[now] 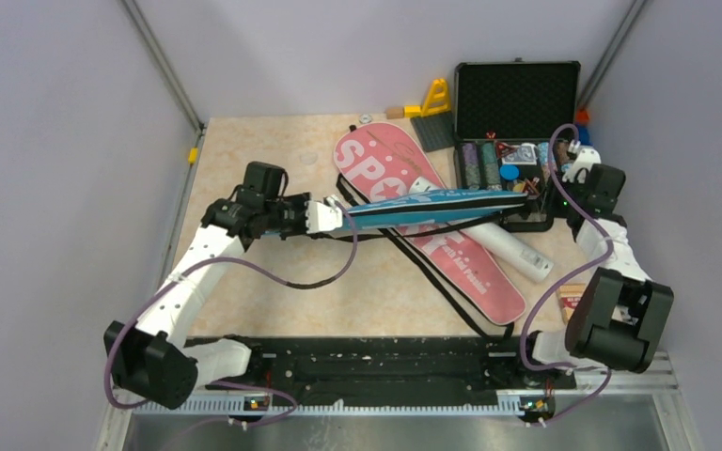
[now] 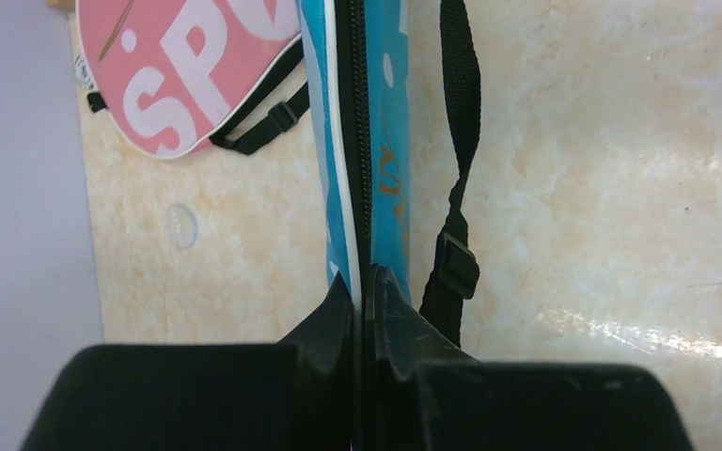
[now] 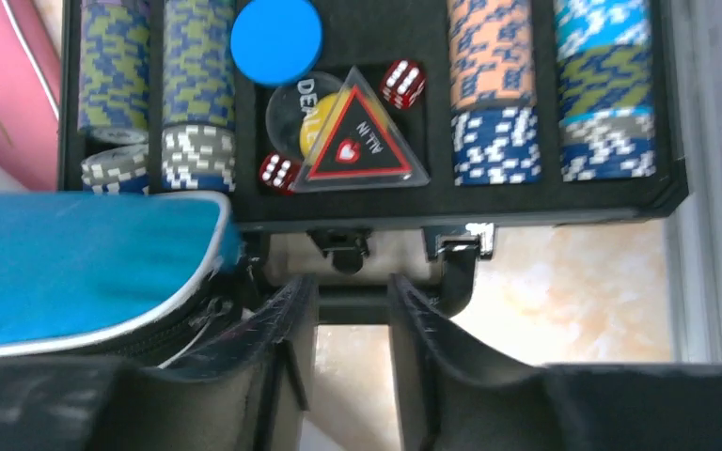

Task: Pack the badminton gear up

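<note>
Left gripper [image 2: 365, 282] is pinching the zipper edge of the blue racket-shaped fabric cover [image 1: 432, 202], jaws pressed together, fingertips hiding the seam there. The cover is hanging edge-on above the pink racket-shaped "SPORT" cover [image 1: 376, 160], which is lying flat on the table. Right gripper [image 3: 353, 287] is sitting spread at the blue cover's other end, gripping nothing; whether it is touching the cover is unclear. Beyond it, the black poker chip case [image 3: 663, 188] is standing open. White cylindrical tube [image 1: 517, 252] is lying with its middle hidden behind the blue cover.
</note>
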You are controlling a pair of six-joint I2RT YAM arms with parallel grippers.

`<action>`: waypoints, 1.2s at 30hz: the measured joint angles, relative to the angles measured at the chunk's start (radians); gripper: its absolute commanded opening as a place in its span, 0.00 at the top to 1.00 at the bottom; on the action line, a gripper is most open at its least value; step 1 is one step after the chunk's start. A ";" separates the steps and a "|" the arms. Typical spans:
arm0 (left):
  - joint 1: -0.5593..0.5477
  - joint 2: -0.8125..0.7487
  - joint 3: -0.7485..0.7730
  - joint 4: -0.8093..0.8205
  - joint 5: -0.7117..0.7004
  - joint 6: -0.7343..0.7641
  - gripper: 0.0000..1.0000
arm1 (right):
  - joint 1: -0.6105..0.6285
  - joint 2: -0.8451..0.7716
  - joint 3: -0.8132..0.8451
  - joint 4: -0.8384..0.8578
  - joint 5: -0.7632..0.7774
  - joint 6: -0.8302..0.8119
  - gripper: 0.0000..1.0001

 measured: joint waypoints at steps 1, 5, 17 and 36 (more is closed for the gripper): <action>0.013 -0.021 -0.020 0.016 0.000 0.001 1.00 | -0.011 -0.003 0.000 0.021 -0.006 -0.016 0.44; 0.036 -0.095 -0.098 0.050 0.001 0.049 0.96 | -0.025 -0.093 0.000 0.021 -0.066 -0.056 0.04; 0.035 -0.113 -0.033 -0.108 0.130 0.225 0.01 | 0.031 -0.425 0.119 -0.029 -0.253 0.082 0.02; 0.032 -0.421 -0.154 0.285 -1.050 -1.645 0.01 | 0.031 -0.650 -0.056 -0.315 0.363 0.426 0.01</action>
